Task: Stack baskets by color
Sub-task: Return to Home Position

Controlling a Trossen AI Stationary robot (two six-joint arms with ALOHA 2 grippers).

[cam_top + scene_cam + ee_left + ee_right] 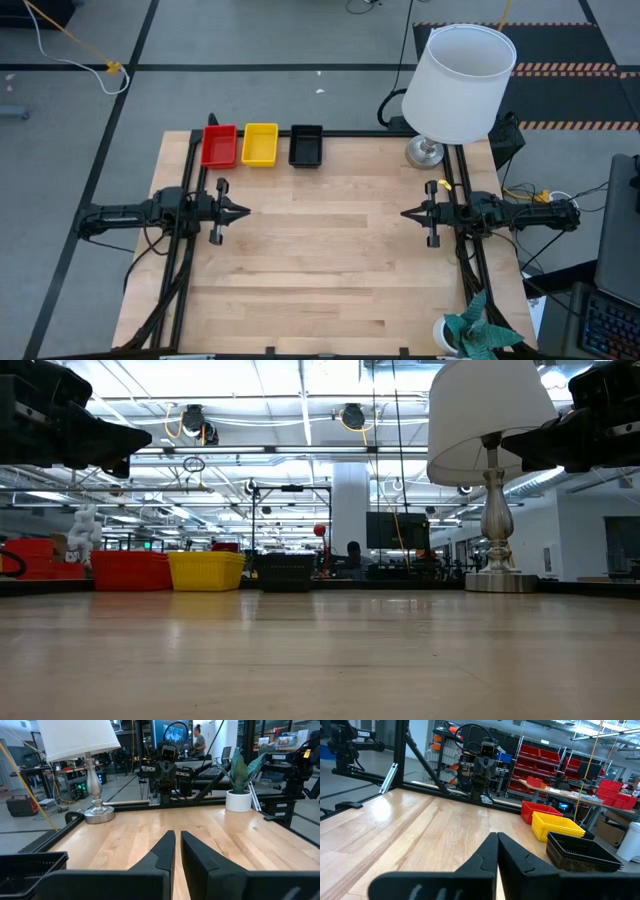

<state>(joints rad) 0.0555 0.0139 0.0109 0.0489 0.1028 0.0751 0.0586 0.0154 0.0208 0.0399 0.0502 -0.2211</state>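
Note:
A red basket (219,146), a yellow basket (260,144) and a black basket (306,146) stand side by side, bottoms on the table, at the far left. Whether each is one basket or several nested, I cannot tell. The right wrist view shows them as red (540,811), yellow (557,826) and black (582,852). My left gripper (245,211) hovers level at the table's left edge with a narrow gap between its fingertips (177,837) and nothing in it. My right gripper (405,214) hovers level at the right edge, shut (497,837) and empty.
A lamp with a large white shade (460,80) stands on its metal base (425,152) at the far right corner. A potted plant (470,335) sits at the near right corner. Bare wooden tabletop (320,250) lies between the two grippers.

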